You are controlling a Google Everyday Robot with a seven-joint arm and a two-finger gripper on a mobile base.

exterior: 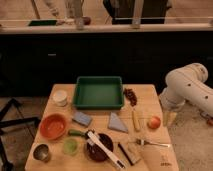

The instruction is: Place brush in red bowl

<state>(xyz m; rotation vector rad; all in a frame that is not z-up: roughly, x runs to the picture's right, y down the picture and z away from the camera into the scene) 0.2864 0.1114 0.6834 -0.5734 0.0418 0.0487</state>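
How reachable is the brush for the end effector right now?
Probably yes: the end effector hangs right of the table, and the brush lies across the dark bowl with nothing over it.

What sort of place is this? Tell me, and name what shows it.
Probably a lab or office test area: a wooden table laid with a green tray, red bowl and brush, the robot arm's gripper beside its right edge.

Two bowls (pixel 53 126), three cups (pixel 70 146), one tray (pixel 99 79), one brush (pixel 106 149), one fork (pixel 152 143).

Arm (pixel 187 86) at right, gripper (pixel 169 118) down, parted.
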